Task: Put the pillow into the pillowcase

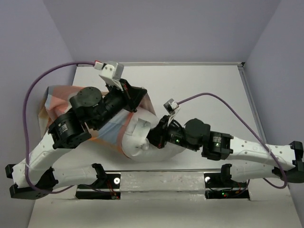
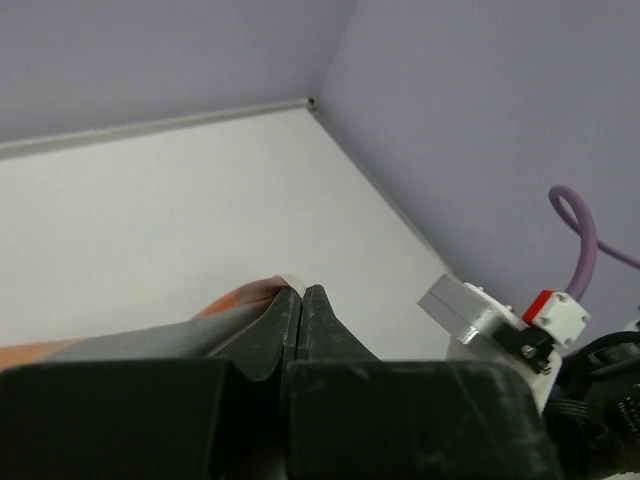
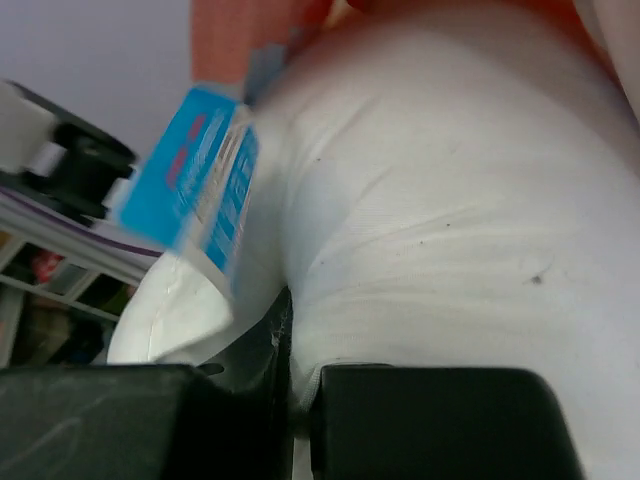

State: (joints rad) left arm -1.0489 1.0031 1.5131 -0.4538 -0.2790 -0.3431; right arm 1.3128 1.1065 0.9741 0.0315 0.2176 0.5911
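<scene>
Here we hold the hem of the thin pillowcase in our closed left gripper and pinch the soft, light pillow, partly inside the case, at its seam beside the blue tag with our right gripper, where such limp fabric seems easiest to grip.

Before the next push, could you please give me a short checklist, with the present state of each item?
1. Hold of left gripper on pillowcase edge: ok, shut on fabric.
2. Hold of right gripper on pillow: ok, shut on it.
3. Pillow started into pillowcase: ok.
4. Pillow fully inside: not ok, the end with the tag is outside.
5. Case mouth wide enough: cannot tell.
</scene>
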